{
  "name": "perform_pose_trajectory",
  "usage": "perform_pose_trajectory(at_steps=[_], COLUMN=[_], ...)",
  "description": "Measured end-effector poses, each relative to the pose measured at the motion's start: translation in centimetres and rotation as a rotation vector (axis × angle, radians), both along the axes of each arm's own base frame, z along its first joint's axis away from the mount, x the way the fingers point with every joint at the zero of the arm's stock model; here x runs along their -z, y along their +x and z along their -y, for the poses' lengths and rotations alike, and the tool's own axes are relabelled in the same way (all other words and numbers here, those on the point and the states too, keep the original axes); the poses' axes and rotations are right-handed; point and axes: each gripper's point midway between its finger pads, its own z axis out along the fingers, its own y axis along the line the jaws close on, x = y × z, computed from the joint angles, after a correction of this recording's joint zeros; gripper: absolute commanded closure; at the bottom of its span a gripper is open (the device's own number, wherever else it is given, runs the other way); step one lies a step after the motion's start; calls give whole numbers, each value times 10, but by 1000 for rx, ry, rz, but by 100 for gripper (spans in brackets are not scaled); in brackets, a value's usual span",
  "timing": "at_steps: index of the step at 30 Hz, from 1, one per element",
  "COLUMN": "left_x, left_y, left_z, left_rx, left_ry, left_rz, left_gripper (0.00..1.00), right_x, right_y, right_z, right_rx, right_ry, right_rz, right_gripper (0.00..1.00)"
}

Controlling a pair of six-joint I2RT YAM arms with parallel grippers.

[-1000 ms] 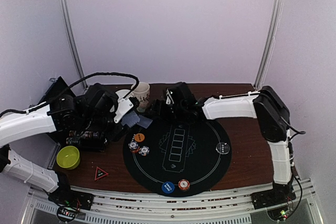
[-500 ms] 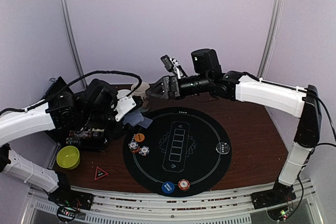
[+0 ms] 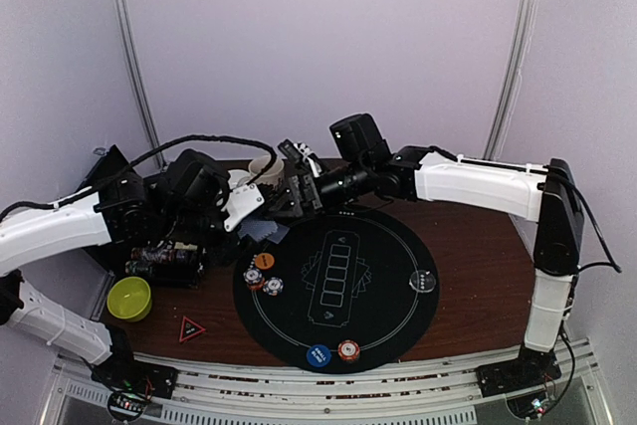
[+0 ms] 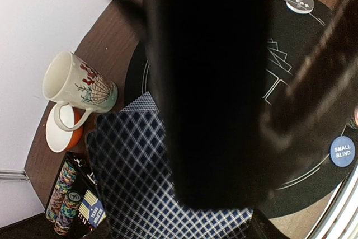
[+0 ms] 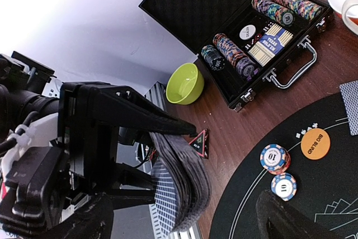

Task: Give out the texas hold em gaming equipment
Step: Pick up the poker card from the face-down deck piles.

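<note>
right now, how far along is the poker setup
Done: orange disc, blue disc, clear disc and three chip stacks on the mat; one card lies at its edge. In hand: left pincer grips the deck, open right pincer close by. Left: probably dealing the remaining cards.

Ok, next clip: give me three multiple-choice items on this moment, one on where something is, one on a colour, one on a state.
1. Where is the orange BIG BLIND disc?
A. near the black mat's left edge, by two chip stacks
B. on bare wood, off the mat
C. at the mat's centre

2. What colour is the bowl?
A. red
B. white
C. lime green

3. What are the left fingers doing?
A. hanging empty
B. clamped on a deck of cards
C. shut on a chip

Key: 1 A, the top view shows it there beside the stacks; 2 C, it shows green in two views; 3 B, the right wrist view shows the deck between them.
</note>
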Motion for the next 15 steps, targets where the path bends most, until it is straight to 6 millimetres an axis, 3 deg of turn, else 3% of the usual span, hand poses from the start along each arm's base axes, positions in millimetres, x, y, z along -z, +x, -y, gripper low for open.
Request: perform_pose_trajectory(at_steps=[4, 9, 15], left_x=[-1, -1, 0], left_y=[2, 3, 2], left_z=[3, 5, 5], left_rx=[2, 3, 6], left_ry=[-1, 0, 1], left_rz=[0, -2, -7], left_gripper=[42, 42, 43], right_x=[7, 28, 33], right_y=[0, 7, 15], right_z=[-11, -17, -13], right_rx=[-12, 9, 41], right_ry=[-15, -71, -116], right_rz=[10, 26, 74], right_gripper=[11, 21, 44])
